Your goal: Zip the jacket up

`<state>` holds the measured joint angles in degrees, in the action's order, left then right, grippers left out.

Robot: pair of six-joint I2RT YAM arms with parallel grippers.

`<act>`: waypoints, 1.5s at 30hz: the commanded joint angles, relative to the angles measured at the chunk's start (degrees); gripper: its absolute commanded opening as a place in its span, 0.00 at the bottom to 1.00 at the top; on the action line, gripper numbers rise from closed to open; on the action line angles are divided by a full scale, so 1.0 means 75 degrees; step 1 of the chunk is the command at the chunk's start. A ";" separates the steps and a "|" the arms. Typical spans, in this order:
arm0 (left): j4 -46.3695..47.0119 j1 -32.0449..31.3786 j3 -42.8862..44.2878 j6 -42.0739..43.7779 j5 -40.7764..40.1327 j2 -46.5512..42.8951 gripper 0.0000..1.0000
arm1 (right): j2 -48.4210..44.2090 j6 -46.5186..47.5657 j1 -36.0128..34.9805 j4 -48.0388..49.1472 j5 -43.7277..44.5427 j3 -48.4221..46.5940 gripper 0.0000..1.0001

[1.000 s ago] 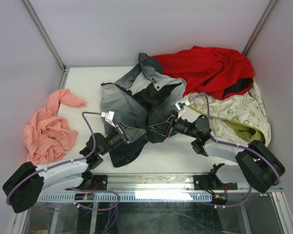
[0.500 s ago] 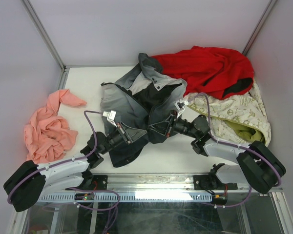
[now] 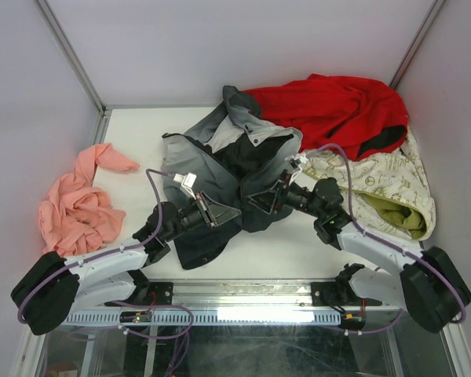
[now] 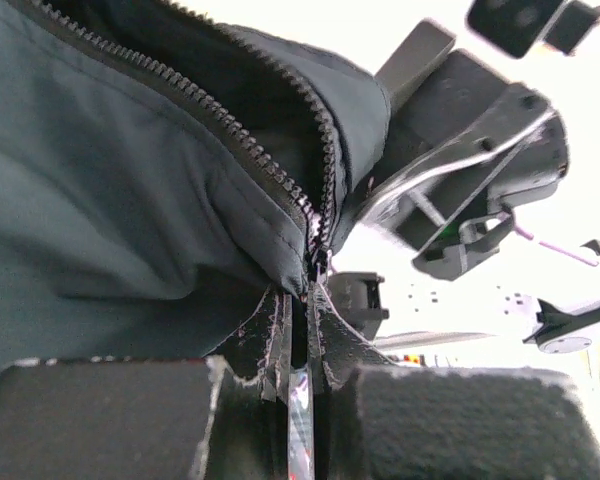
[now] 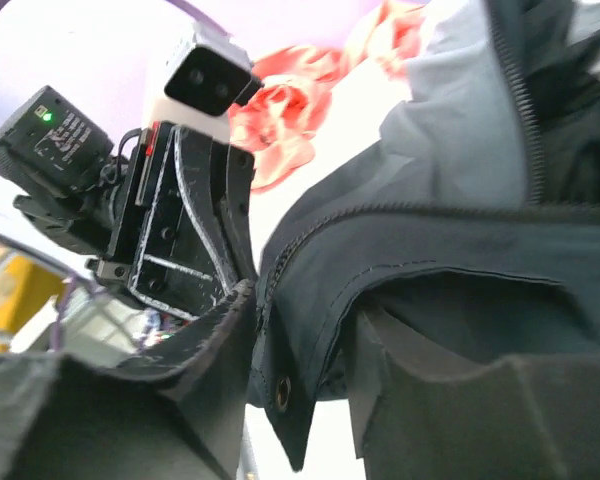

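Note:
The jacket (image 3: 212, 161), charcoal and light grey with a black lining, lies crumpled in the middle of the table, its front open. My left gripper (image 3: 231, 213) is at the jacket's near hem. In the left wrist view it (image 4: 308, 300) is shut on the bottom end of the zipper (image 4: 230, 125), whose teeth run up and away to the left. My right gripper (image 3: 253, 203) faces it from the right. In the right wrist view it (image 5: 300, 340) stands open, with the jacket's hem corner (image 5: 282, 392) and its metal eyelet hanging loose between the fingers.
A red garment (image 3: 337, 110) lies at the back right over a cream patterned cloth (image 3: 385, 184). A pink cloth (image 3: 74, 208) is bunched at the left. Grey walls close in the table on three sides.
The right gripper has opened from shut and drawn back a little to the right. The left gripper closed on the zipper end and moved slightly right.

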<state>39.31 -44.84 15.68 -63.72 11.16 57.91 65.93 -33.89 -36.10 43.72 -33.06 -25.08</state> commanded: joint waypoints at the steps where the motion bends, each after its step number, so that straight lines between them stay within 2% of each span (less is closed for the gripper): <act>1: -0.0518 0.0068 0.0336 -0.0006 0.0890 0.0264 0.00 | -0.1264 0.1704 0.0349 -0.2017 0.0818 -0.0476 0.48; 4: -0.0551 0.0066 0.0406 0.0005 0.1073 0.0388 0.00 | -0.1940 0.2420 0.0357 -0.3389 0.1333 -0.0665 0.58; 7: -0.0669 0.0070 0.0487 0.0048 0.1185 0.0443 0.00 | -0.2449 0.3218 0.0358 -0.4602 0.1596 -0.0914 0.63; 11: -0.0923 0.0075 0.0679 0.0199 0.1415 0.0499 0.00 | -0.2904 0.4461 0.0356 -0.5999 0.1507 -0.1410 0.67; 13: -0.1033 0.0067 0.0742 0.0250 0.1461 0.0505 0.00 | -0.3059 0.5051 0.0315 -0.6508 0.1311 -0.1660 0.77; 14: -0.1078 0.0061 0.0761 0.0257 0.1465 0.0505 0.00 | -0.3138 0.5381 0.0266 -0.6722 0.1242 -0.1776 0.78; 21: -0.1269 0.0070 0.0903 0.0339 0.1723 0.0540 0.00 | -0.3299 0.7225 -0.0555 -0.7714 0.1072 -0.2396 0.71; 27: -0.1302 0.0063 0.0938 0.0367 0.1854 0.0552 0.00 | -0.3495 0.9008 -0.1618 -0.7796 0.1299 -0.1997 0.68; 33: -0.1304 0.0069 0.0978 0.0396 0.1999 0.0575 0.00 | -0.3587 0.9906 -0.2933 -0.7194 0.2636 -0.1519 0.66; 36: -0.1304 0.0065 0.1013 0.0420 0.2047 0.0608 0.00 | -0.3322 1.0445 -0.3757 -0.6849 0.3910 -0.1346 0.60; 39: -0.1310 0.0058 0.1045 0.0422 0.2086 0.0622 0.00 | -0.3178 1.1058 -0.4492 -0.6629 0.4998 -0.1173 0.59; 42: -0.1304 0.0042 0.1006 0.0422 0.2075 0.0588 0.00 | -0.3061 1.1183 -0.4796 -0.6646 0.5232 -0.1144 0.58; 45: -0.1304 0.0028 0.1031 0.0433 0.2095 0.0619 0.00 | -0.2752 1.1249 -0.4962 -0.6652 0.5444 -0.1132 0.54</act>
<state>27.90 -44.56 20.93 -61.47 24.84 62.70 43.66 47.20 -71.83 -10.26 1.13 -33.06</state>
